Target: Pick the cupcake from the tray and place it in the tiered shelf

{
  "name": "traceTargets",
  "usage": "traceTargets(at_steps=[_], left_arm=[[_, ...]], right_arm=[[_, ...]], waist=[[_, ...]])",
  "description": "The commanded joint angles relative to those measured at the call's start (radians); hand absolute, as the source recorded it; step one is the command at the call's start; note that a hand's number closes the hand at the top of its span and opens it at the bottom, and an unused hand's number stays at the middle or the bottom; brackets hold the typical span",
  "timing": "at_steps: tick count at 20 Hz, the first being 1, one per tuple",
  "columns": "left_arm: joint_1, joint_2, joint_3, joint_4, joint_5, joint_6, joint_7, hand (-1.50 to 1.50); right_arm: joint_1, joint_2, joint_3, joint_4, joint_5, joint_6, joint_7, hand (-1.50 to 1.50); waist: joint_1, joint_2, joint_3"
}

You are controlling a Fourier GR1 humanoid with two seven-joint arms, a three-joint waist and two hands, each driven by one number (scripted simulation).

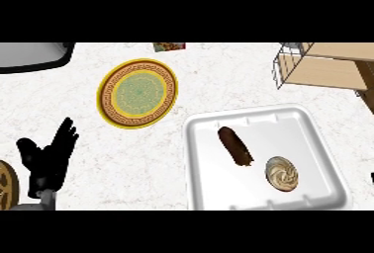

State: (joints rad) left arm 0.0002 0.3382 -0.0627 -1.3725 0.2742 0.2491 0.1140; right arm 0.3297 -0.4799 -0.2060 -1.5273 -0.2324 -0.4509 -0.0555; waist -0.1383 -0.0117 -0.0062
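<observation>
Left hand (47,155) rests open at the near left, holding nothing. Cupcake (282,174) sits untouched in the white tray (211,197), tiered shelf (321,64) far right. Pick not yet begun; a reach comes first.

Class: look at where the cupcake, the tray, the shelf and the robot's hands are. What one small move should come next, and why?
Probably bring the right hand, which is not in view, in over the cupcake. It sits untouched in the tray beside a brown pastry, on the right, below the shelf. The left hand rests open far to the left, so it is poorly placed to pick it.
</observation>
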Motion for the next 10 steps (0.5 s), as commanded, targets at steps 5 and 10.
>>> traceTargets(at_steps=[5,10], left_arm=[[0.033,0.007,-0.021,0.008,0.055,-0.089,0.089,0.0],[0.017,-0.024,-0.052,0.022,0.038,-0.088,0.094,0.0]], right_arm=[[0.46,0.054,0.041,-0.445,0.037,0.026,-0.03,-1.5],[0.646,0.005,0.055,-0.74,0.061,0.055,0.115,-1.5]], waist=[[0.078,0.005,0.001],[0.105,0.013,0.001]])
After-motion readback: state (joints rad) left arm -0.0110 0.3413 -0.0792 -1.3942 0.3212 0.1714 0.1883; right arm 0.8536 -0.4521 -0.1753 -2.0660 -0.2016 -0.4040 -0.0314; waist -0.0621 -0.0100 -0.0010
